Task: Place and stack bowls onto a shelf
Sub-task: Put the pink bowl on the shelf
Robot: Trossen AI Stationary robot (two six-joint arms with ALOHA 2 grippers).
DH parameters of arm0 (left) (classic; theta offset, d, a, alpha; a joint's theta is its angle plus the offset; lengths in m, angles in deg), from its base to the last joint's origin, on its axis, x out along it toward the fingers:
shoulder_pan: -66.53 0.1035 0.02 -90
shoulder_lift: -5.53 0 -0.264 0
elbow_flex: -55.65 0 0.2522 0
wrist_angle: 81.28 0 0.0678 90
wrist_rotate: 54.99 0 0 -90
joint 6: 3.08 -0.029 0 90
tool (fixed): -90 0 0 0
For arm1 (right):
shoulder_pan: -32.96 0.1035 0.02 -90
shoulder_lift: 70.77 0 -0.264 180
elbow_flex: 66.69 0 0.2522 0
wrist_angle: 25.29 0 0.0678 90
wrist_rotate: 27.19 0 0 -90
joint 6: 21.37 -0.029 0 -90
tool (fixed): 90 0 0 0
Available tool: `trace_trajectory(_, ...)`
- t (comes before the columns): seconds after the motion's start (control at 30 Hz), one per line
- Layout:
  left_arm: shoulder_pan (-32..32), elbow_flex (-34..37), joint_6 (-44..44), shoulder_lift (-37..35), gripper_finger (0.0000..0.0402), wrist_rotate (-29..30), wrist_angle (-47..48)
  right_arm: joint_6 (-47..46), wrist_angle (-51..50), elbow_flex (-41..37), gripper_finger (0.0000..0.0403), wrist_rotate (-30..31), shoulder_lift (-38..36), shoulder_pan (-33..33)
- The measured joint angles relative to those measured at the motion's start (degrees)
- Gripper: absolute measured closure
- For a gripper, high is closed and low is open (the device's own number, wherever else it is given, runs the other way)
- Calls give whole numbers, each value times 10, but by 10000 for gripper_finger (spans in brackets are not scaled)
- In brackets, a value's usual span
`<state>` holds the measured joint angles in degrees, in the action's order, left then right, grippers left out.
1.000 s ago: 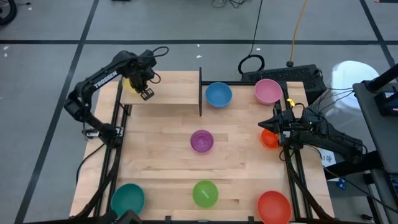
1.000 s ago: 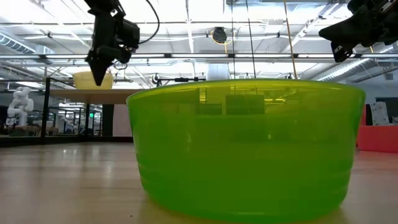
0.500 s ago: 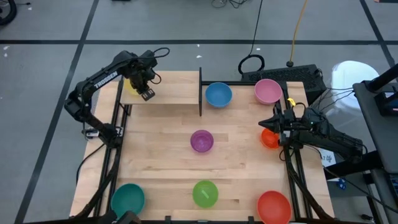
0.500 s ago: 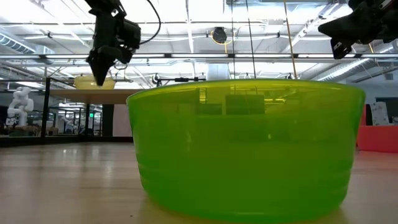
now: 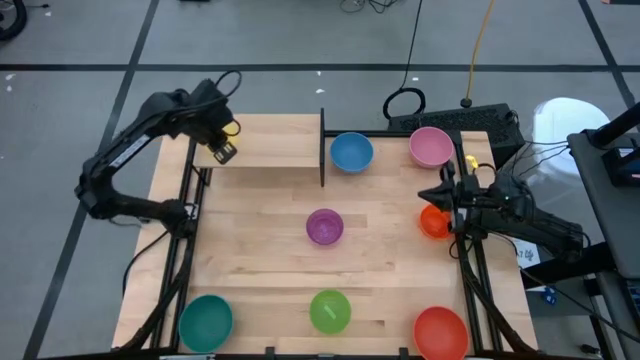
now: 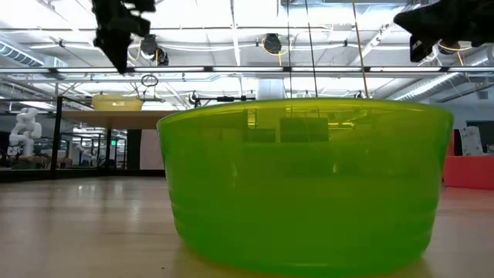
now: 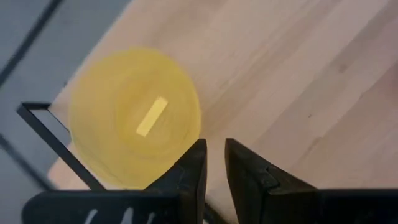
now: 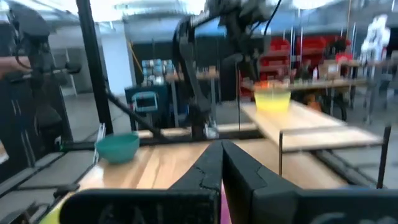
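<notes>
The small yellow bowl [image 7: 134, 143] sits upright on its base near the far-left corner of the light-wood shelf [image 5: 270, 148], and also shows in the low view [image 6: 116, 102]. My left gripper [image 7: 214, 174] hangs above the shelf just beside the bowl, with a narrow gap between its fingers, and stands well clear in the low view [image 6: 116, 58]. My right gripper [image 5: 444, 196] waits shut above the orange bowl [image 5: 433, 222] at the table's right edge.
On the table stand the blue [image 5: 352, 152], pink [image 5: 431, 146], purple [image 5: 324, 227], teal [image 5: 206, 320], green [image 5: 330, 311] and red [image 5: 441, 332] bowls. A thin black post [image 5: 322, 150] marks the shelf's right end. Bare shelf planks lie to the right of the yellow bowl.
The yellow bowl came down the last bit and settled on the shelf, where it stays. My left gripper let go of it, rose well above it and drew toward the table's left edge as the arm swung outward.
</notes>
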<state>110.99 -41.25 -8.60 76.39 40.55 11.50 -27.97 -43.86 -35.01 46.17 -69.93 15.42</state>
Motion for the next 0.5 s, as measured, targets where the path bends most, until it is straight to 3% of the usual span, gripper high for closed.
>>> trace_trajectory(0.1,-24,0,11,-32,337,0,-14,-9,91,-22,403,5,0,0)
trace_trajectory(0.2,-48,0,21,-61,337,-1,-16,-65,147,-42,403,79,0,0)
trace_trajectory(0.33,-69,0,35,-90,337,-1,-16,-85,117,-58,392,166,1,0)
trace_trajectory(0.5,-78,0,64,-112,337,-1,-16,-74,69,-67,348,235,9,0)
